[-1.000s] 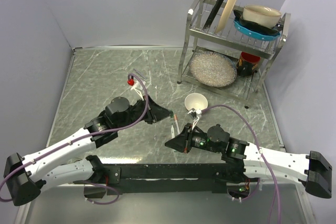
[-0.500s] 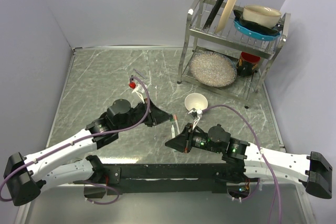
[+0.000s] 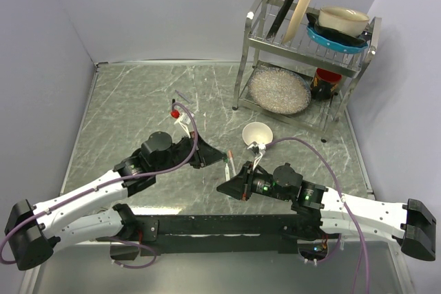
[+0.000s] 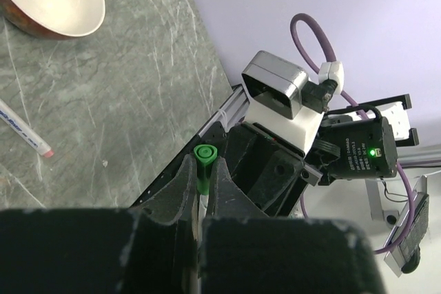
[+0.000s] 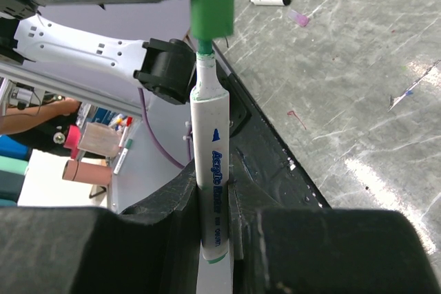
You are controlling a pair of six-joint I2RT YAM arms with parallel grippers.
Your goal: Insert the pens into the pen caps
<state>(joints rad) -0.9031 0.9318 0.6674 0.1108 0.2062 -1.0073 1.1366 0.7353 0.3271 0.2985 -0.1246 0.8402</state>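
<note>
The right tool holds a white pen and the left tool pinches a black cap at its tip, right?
No: the cap is green, not black, as the right wrist view shows. The right tool holds the white pen, and the left tool pinches the cap at its tip.

A robot lab bench: plain partition walls [image 3: 172,12] enclose a marble-look table [image 3: 131,101] with a dish rack [image 3: 296,51].

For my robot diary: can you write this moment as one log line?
left gripper: shut on green cap | right gripper: shut on white pen | pen tip at cap mouth
</note>
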